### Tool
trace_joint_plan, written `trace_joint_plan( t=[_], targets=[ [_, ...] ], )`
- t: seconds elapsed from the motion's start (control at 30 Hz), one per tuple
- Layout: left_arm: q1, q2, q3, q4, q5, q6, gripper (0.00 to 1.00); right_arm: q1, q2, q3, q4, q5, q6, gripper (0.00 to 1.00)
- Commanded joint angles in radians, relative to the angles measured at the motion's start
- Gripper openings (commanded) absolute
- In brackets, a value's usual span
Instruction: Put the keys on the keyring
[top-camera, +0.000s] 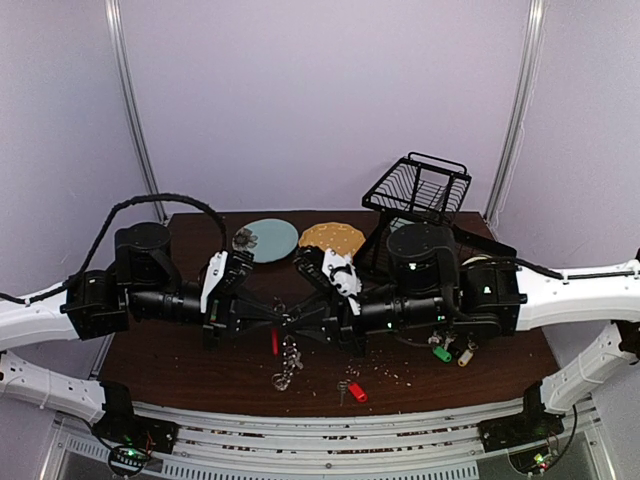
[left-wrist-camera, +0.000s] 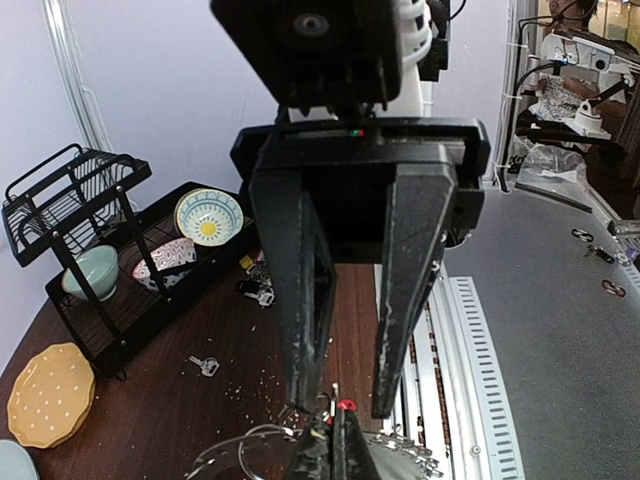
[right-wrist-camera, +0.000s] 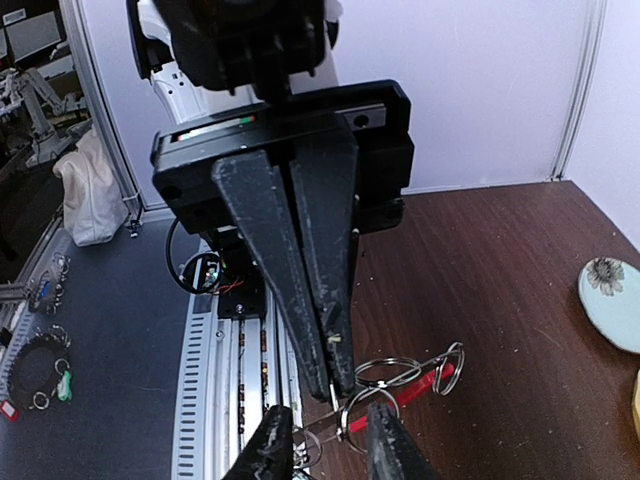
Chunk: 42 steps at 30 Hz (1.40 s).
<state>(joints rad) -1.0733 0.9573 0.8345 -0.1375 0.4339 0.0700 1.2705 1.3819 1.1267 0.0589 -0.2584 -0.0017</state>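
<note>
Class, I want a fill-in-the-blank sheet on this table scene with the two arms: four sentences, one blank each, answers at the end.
1. The loose key near the table's front edge carries a ___ tag.
2. The black rack holds ___.
3. The left gripper has its fingers apart, while the right gripper has its fingers ___.
4. Next to the blue plate lies a ___ plate.

Missing words: red; bowls; shut; yellow
</note>
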Motion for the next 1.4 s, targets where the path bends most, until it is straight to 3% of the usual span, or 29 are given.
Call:
trace_joint_plan(
  t=[0.0, 0.13, 0.23, 0.33, 0.7, 1.23, 1.37],
  targets=[
    [0.001, -0.008, 0.029, 0.049, -0.023, -0.007, 0.0, -0.013, -0.096, -0.031, 0.011, 0.006, -0.006, 0.3],
    [0.001, -0.013, 0.021, 0.055, -0.037, -0.017, 0.0, -0.013, -0.169, -0.087, 0.004, 0.015, -0.002, 0.34],
    [0.001, -0.016, 0.018, 0.066, -0.027, -0.02, 0.0, -0.013, -0.183, -0.133, 0.023, -0.033, 0.013, 0.29],
    [0.001, -0.008, 0.025, 0.07, -0.017, -0.02, 0.0, -0.008, -0.145, -0.144, 0.057, -0.103, 0.043, 0.25],
    [0.001, 0.003, 0.028, 0.064, 0.032, -0.008, 0.0, -0.018, -0.048, -0.114, 0.153, -0.105, 0.004, 0.26],
    [0.002, 0.038, 0.033, 0.016, 0.061, 0.03, 0.0, -0.043, -0.02, -0.083, 0.201, -0.111, 0.011, 0.18],
    [0.001, 0.048, 0.045, -0.008, 0.044, 0.043, 0.0, -0.045, -0.02, -0.085, 0.202, -0.124, 0.011, 0.09]
  ],
)
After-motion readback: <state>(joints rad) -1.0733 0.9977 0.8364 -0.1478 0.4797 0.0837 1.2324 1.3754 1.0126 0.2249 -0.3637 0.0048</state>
